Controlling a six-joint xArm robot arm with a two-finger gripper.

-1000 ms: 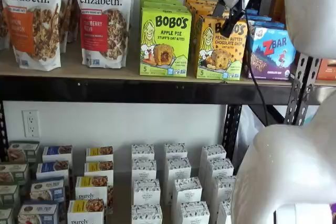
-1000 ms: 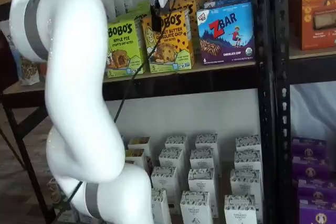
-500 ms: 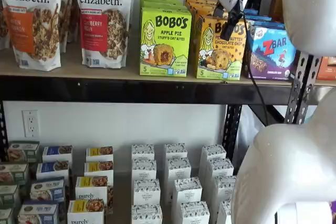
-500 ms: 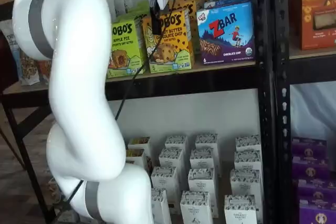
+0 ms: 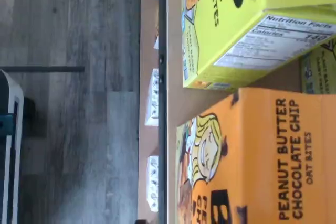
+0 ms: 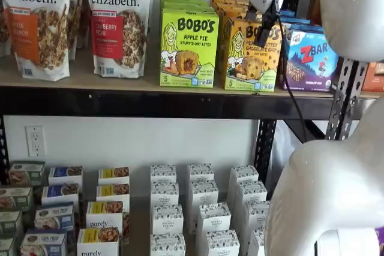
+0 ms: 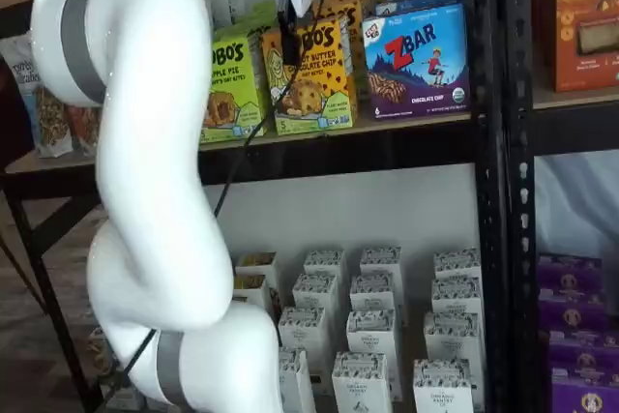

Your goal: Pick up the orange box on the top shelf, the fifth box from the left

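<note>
1. The orange box (image 6: 252,55) is an orange-yellow carton with a cartoon girl, an oat bite and the words "Peanut Butter Chocolate Chip" on its face, and a green strip along the bottom edge.
2. It stands on the top shelf (image 6: 150,83) directly behind and below the gripper (image 6: 264,28), whose black fingers hang in front of the upper part of its face in both shelf views.
3. The fingers show side-on as one dark shape; the frames alone do not reveal a gap, but the jaws stand spread wide apart, with nothing between them.
4. To the gripper's left stands a lime-green box (image 6: 188,48), just beside the orange box; the wrist view shows bare shelf board between the two.
5. To the gripper's right sits a blue Zbar box (image 6: 309,59), close against the orange box.
6. More orange cartons line up behind it.
7. A black cable (image 6: 291,82) drops from the gripper across the box's right edge.
8. The box stands upright, long axis vertical, face toward the gripper.
</note>
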